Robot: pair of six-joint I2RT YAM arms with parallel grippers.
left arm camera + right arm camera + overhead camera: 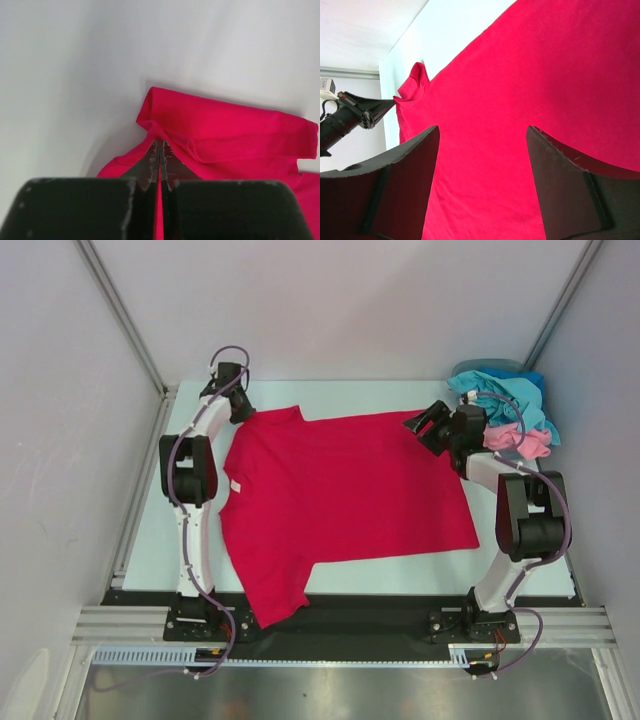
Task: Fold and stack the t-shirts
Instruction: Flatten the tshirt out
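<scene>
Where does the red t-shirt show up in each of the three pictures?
Top external: red t-shirt spread flat across the middle.
Left wrist: only one sleeve, centre and right, pinched by the shut left gripper.
Right wrist: fills centre and right, below the open right gripper.
Shared landmark: that pinched sleeve, at the shirt's far left corner.

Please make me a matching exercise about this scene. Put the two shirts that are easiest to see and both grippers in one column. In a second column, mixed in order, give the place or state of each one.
Column 1
1. red t-shirt
2. teal-blue t-shirt
3. left gripper
4. right gripper

Column 2
A. jaws open, above red cloth
B. crumpled in the far right corner
C. spread out across the table
D. jaws shut on red cloth

Pairs: 1-C, 2-B, 3-D, 4-A
</scene>
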